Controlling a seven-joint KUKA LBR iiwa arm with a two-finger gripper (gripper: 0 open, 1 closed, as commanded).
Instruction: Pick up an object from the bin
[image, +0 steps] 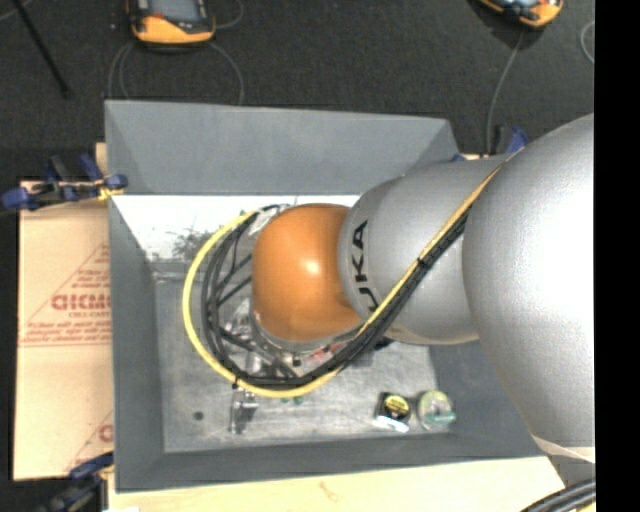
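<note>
Metal pincer (240, 412), scuffed grey bin (135, 350)

The setting reads as a robotics lab or test cell, not a home or shop. A large silver industrial arm (520, 230) with an orange cover (300, 270) at its wrist and a loop of yellow and black cables (195, 290) reaches down into a plain grey metal bin (130, 300). The bin's scuffed bottom carries a few small loose things (415, 408) near its lower right corner. The bin stands on pale boards over dark, carpet-like flooring (320, 60), where two orange-and-black devices (172, 20) with thin leads lie beyond its far edge.
</note>
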